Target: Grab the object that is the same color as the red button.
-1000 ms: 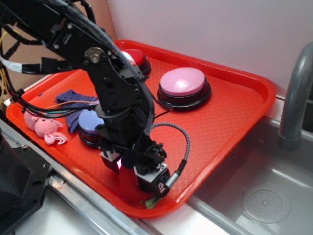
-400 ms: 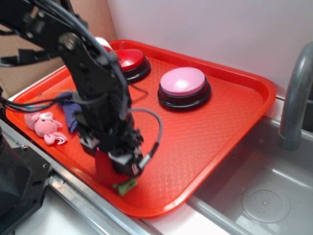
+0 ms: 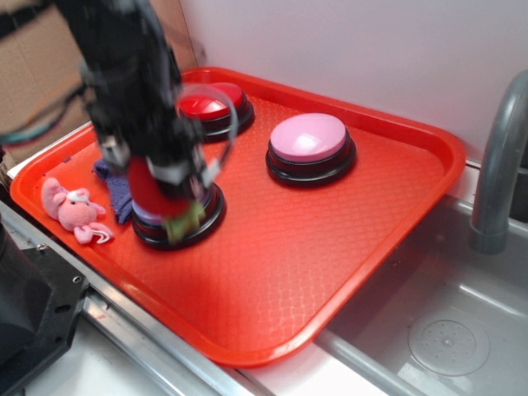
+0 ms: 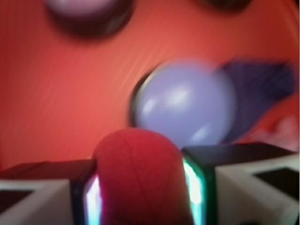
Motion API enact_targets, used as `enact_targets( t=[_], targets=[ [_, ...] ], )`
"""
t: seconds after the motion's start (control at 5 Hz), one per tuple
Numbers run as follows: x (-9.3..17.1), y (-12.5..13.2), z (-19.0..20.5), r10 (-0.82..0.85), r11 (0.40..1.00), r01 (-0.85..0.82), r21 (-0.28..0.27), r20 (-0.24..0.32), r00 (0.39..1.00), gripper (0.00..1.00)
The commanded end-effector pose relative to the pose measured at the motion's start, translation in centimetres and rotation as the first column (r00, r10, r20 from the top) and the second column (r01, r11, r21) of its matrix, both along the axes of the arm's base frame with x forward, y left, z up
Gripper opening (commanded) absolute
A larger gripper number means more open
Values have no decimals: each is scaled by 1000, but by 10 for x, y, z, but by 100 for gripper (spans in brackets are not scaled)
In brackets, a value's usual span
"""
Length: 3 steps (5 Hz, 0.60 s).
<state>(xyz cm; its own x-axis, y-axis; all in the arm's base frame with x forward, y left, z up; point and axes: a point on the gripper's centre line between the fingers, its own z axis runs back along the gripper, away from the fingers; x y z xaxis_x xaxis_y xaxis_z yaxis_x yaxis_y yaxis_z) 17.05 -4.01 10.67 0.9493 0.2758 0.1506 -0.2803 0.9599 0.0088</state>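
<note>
Exterior view: gripper (image 3: 161, 188) clamped on red plush fruit (image 3: 148, 188), green stem (image 3: 183, 221) hanging below, held above lavender button (image 3: 177, 216) on orange tray (image 3: 346, 239). Red button (image 3: 208, 106) at the tray's far side, pink button (image 3: 309, 140) beside it. Pink bunny (image 3: 74, 210) near the left rim, next to purple cloth (image 3: 111, 186). Arm blurred.

Wrist view: red plush fruit (image 4: 138, 176) pinched between both fingers (image 4: 204, 187), lavender button (image 4: 185, 103) beneath and just beyond. Dark purple patch (image 4: 260, 93) at right, probably the cloth, too blurred to confirm.
</note>
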Motion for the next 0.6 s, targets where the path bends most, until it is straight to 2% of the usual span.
enact_targets(
  t=[0.0,0.2,0.4],
  targets=[
    [9,55,69,74,997,-73,-22,62,995,0],
    [12,74,82,104,994,-101,-49,75,992,0],
    [14,75,86,106,994,-106,-8,58,993,0]
  ],
)
